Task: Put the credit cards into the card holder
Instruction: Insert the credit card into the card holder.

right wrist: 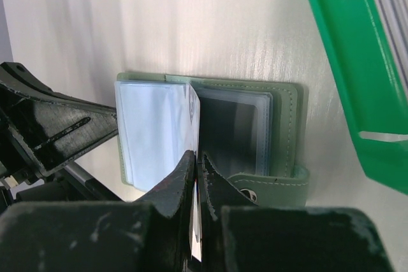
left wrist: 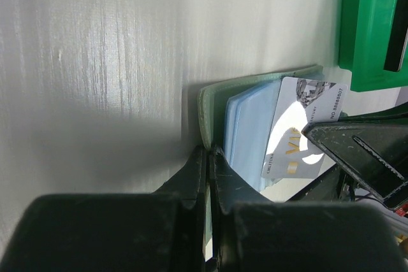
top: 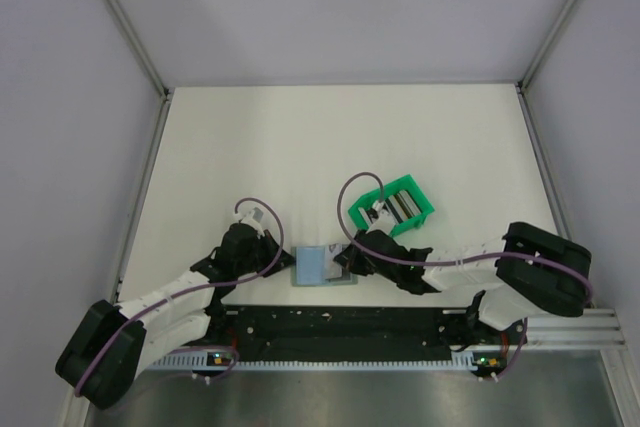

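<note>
The grey-green card holder (top: 327, 267) lies open near the table's front edge, its light blue sleeves showing. My left gripper (left wrist: 209, 151) is shut on the holder's left cover edge (left wrist: 207, 109). My right gripper (right wrist: 196, 156) is shut on a whitish credit card (right wrist: 195, 109), held on edge over the holder's middle (right wrist: 280, 103), between the blue sleeves and the dark pocket. The same card (left wrist: 299, 125) shows in the left wrist view, with gold lettering. More cards (top: 400, 209) stand in the green bin.
A bright green open plastic bin (top: 395, 204) stands just behind and right of the holder; its wall fills the right of the right wrist view (right wrist: 344, 62). The arm bases' black rail (top: 340, 325) runs along the table's near edge.
</note>
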`<control>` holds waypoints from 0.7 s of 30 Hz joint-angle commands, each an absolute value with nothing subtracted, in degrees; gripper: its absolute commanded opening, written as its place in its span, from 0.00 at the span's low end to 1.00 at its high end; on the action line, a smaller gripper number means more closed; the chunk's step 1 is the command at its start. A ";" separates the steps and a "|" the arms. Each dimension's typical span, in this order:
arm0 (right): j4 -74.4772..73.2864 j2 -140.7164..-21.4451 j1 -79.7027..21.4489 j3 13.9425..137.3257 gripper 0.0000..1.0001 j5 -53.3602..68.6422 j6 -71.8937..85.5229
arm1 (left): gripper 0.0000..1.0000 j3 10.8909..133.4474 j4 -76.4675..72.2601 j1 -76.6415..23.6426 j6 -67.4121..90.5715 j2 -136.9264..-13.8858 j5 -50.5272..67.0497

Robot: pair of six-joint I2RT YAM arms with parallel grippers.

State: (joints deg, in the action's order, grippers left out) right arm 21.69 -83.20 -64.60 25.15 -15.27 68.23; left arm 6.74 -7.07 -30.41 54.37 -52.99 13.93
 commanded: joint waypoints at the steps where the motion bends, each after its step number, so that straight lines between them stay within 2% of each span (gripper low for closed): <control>1: 20.82 -85.86 -64.42 24.87 0.00 -14.43 65.65 | 0.00 5.54 -7.56 -30.32 54.23 -53.09 13.53; 6: 24.43 -89.38 -64.78 25.31 0.00 -11.34 66.09 | 0.00 5.36 -7.38 -30.32 54.23 -53.00 13.54; 21: 21.53 -88.50 -66.88 24.79 0.00 -11.16 67.32 | 0.00 5.45 -7.47 -30.32 54.32 -53.00 13.54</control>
